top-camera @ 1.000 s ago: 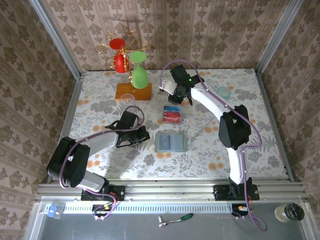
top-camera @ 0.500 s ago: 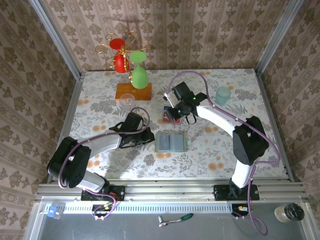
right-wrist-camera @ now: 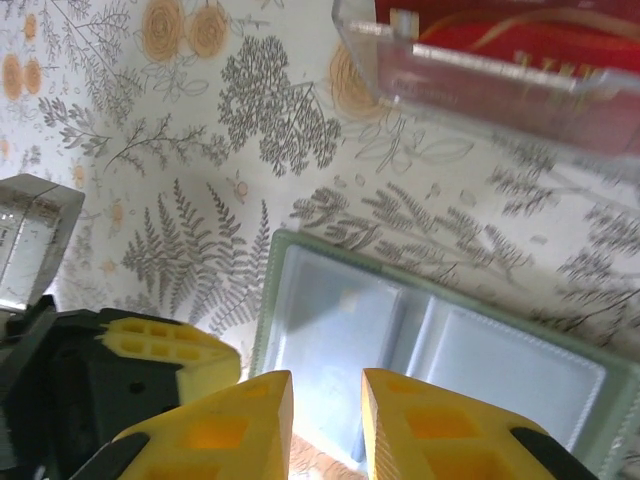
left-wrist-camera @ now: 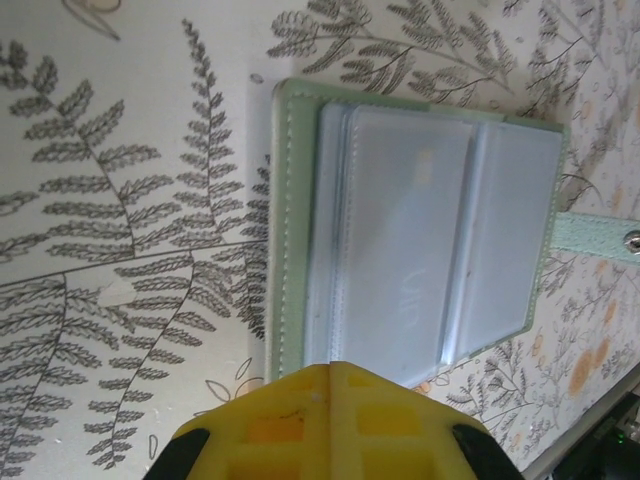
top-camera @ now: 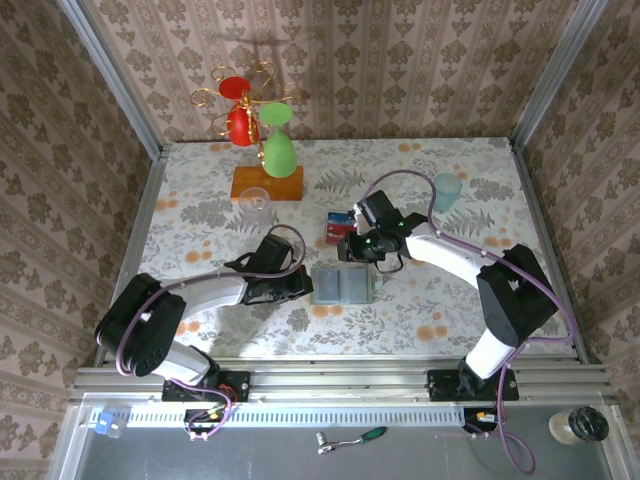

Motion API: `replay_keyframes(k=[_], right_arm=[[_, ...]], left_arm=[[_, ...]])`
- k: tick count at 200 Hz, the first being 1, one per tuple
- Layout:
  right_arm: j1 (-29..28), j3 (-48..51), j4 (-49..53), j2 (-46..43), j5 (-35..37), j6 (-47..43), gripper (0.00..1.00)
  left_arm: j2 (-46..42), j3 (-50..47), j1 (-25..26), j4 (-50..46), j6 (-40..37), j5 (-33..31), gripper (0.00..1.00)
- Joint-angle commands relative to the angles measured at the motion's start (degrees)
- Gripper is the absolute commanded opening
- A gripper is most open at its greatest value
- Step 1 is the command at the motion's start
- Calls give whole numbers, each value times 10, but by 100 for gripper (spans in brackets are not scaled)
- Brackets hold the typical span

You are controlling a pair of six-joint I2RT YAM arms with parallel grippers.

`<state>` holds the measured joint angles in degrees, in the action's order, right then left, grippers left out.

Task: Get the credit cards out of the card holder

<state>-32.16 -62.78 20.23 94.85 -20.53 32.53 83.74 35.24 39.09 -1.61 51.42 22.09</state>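
Card holder (top-camera: pixel 343 285) is laid open on the table (top-camera: pixel 200 215), long axis left-right, strap pointed right. Left gripper (top-camera: pixel 303 284) jaws are clenched at its left edge; right gripper (top-camera: pixel 352 256) jaws are narrowly parted, empty.

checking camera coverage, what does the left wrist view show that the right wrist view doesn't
Left wrist: the snap strap sticking out from one side of the wallet. Right wrist: a clear tray holding red cards, and the left gripper beside the wallet's edge. Both: the open wallet lying flat on the fern-print table.
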Motion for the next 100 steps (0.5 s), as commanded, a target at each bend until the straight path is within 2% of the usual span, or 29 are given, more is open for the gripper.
replay_keyframes(k=[1, 100], right_arm=[[-6, 19, -36, -6, -49, 63, 25], [-28, 19, -46, 35, -50, 85, 27]], left_arm=[[17, -6, 5, 20, 9, -8, 0], [51, 13, 5, 20, 3, -4, 0]])
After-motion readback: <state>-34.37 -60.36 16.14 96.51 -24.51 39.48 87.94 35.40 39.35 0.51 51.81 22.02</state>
